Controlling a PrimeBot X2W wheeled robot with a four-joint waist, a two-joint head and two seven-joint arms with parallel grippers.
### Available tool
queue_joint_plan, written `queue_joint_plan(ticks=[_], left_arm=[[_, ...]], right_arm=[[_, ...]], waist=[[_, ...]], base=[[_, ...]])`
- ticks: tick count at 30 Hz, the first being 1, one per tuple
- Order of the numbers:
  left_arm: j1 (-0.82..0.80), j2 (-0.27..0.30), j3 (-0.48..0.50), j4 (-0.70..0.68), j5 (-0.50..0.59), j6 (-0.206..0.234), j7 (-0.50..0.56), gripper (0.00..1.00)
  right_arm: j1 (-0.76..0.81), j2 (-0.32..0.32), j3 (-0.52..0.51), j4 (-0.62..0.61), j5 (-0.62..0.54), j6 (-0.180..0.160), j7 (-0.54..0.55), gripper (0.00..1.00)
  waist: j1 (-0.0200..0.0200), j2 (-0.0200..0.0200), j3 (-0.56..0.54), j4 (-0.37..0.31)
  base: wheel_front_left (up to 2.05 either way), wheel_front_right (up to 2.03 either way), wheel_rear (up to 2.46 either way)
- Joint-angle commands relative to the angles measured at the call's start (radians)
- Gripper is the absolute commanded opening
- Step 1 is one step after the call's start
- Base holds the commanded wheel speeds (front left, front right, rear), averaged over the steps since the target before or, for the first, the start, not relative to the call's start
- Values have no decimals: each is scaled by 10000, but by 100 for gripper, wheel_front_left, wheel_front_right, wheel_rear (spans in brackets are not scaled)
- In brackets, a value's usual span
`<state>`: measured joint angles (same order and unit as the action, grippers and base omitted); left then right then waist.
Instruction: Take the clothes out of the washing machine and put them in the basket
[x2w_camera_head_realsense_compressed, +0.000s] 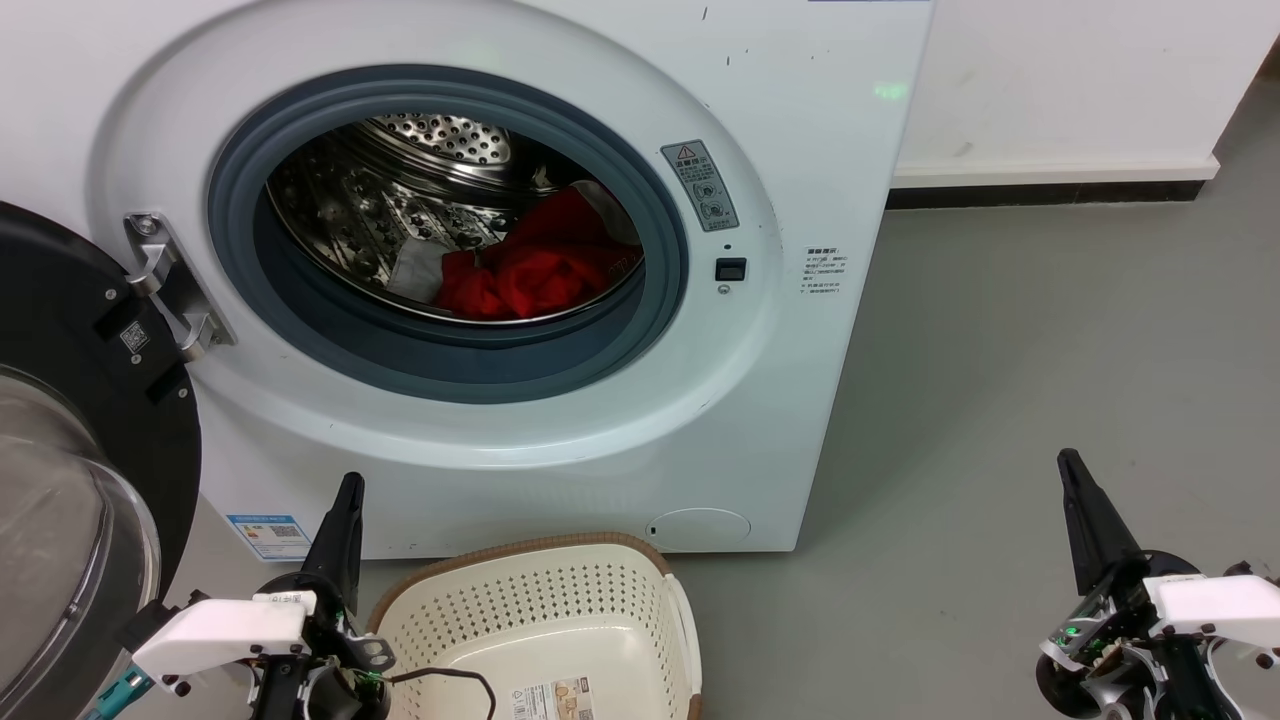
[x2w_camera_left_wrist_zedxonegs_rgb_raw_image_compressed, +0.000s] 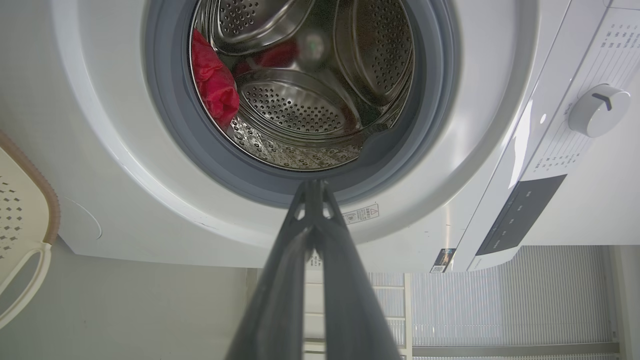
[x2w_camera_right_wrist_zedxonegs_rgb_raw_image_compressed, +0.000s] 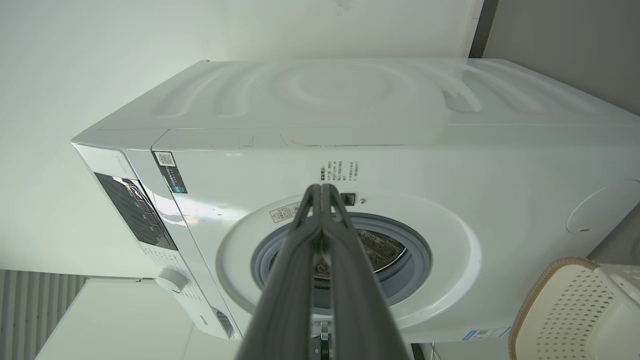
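Observation:
The white washing machine (x2w_camera_head_realsense_compressed: 520, 450) stands with its black-framed door (x2w_camera_head_realsense_compressed: 90, 450) swung open to the left. Red clothes (x2w_camera_head_realsense_compressed: 535, 265) with a bit of white lie in the steel drum, low and to the right; in the left wrist view the clothes (x2w_camera_left_wrist_zedxonegs_rgb_raw_image_compressed: 215, 82) show at the drum's left. On the floor in front sits the cream basket (x2w_camera_head_realsense_compressed: 545, 630), holding only a paper label. My left gripper (x2w_camera_head_realsense_compressed: 350, 485) is shut and empty, raised and pointing at the machine. My right gripper (x2w_camera_head_realsense_compressed: 1068, 462) is shut and empty over the floor, right of the machine.
Grey floor (x2w_camera_head_realsense_compressed: 1000, 380) stretches to the right of the machine, up to a white wall with a dark skirting (x2w_camera_head_realsense_compressed: 1050, 192). The open door takes up the space at the lower left. A thin black cable (x2w_camera_head_realsense_compressed: 450, 678) from my left arm shows over the basket.

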<state>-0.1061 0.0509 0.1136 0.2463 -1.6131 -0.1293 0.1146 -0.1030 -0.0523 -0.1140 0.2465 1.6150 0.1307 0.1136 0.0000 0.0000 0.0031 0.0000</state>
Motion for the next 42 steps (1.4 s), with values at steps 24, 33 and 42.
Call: queue_joint_plan(ticks=[24,33,42], left_arm=[[-12,-8,-539,-65,132,3,-394,100],[-34,-6,-826,-465,1147,0,-821,100],[-23,-5,-1114,-854,2848,182,-1164,100]], right_arm=[[345,3,59,-361,-159,0,-392,100],[702,5,0,-919,-1144,0,-817,100],[951,6,-139,-1486,-3186,0,-1159,100]], waist=[[0,0,2,-29],[0,0,4,-32],[0,0,18,-23]], base=[[0,0,0],[0,0,0],[0,0,0]])
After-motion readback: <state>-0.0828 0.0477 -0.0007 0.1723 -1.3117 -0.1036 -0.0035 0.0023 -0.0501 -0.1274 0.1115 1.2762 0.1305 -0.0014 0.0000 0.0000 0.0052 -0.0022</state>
